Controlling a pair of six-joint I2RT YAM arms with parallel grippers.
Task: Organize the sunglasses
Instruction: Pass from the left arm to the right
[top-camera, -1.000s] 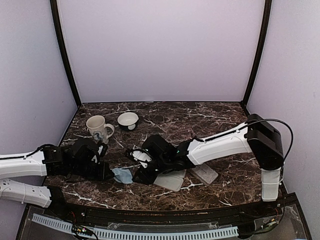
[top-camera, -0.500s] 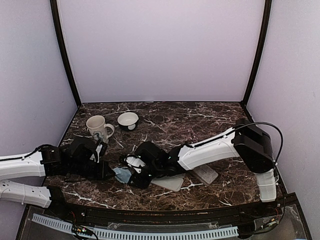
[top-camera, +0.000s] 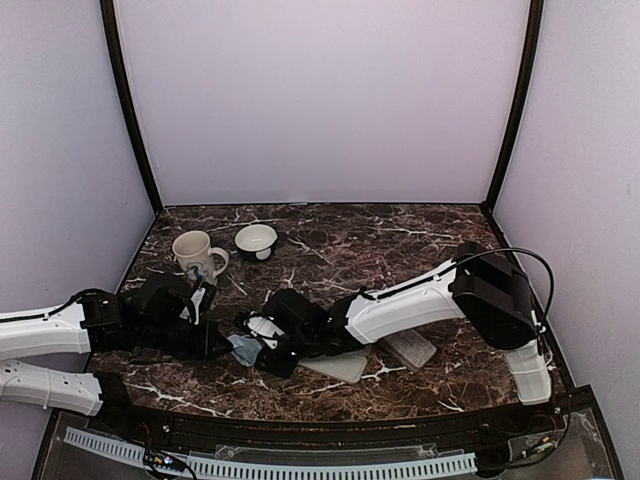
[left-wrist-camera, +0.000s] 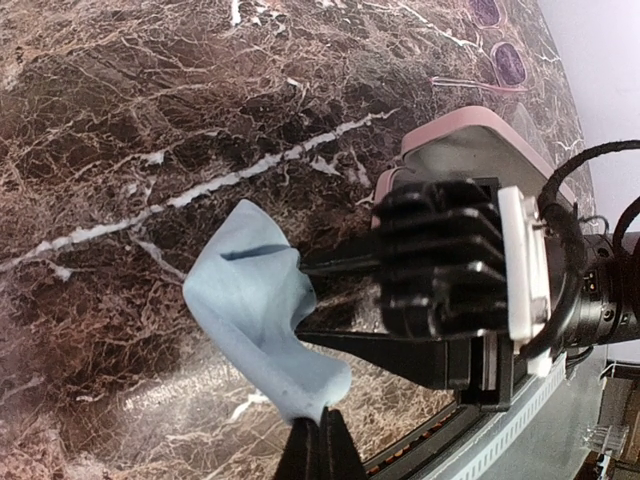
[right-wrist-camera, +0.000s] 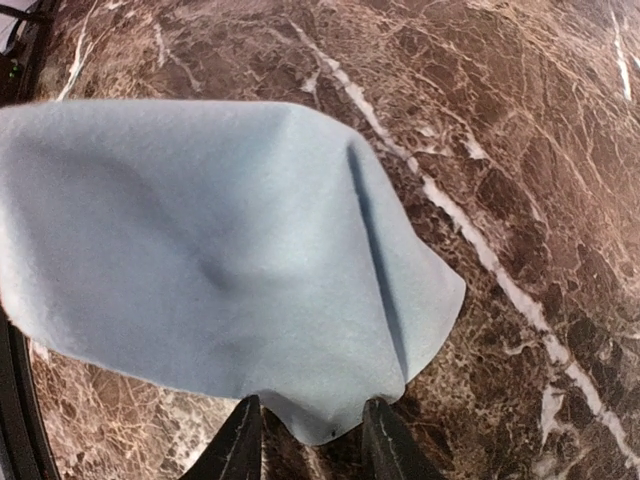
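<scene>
At the far left of the dark marble table (top-camera: 400, 240) a cream mug (top-camera: 195, 252) stands upright. Just to its right sits a small bowl (top-camera: 256, 240) that is white inside, apart from the mug.

Nearer the front edge, the left gripper (left-wrist-camera: 320, 425) reaches in low from the left. Its fingers are drawn almost together and pinch the near corner of the light-blue cloth (left-wrist-camera: 255, 310). The cloth stands up off the marble in a loose fold and throws a shadow beneath it.

The right gripper (right-wrist-camera: 312, 445) meets the cloth from the other side. Its two fingers (right-wrist-camera: 240, 445) sit a narrow gap apart with the cloth's edge between them, straddling it rather than clamped on it (the wrist view shows a clear space beside each finger). The cloth fills most of that view.

Just behind the right gripper lies the pink case (left-wrist-camera: 470, 145), showing a pale inner face. In the overhead view a second pale case (top-camera: 412, 349) lies flat a little further right, near the first but apart from it.

The red-framed sunglasses (left-wrist-camera: 497, 66) lie flat on the marble beyond the pink case, lenses up, well apart from both grippers and touching neither case. They can be made out clearly only in the left wrist view.
</scene>
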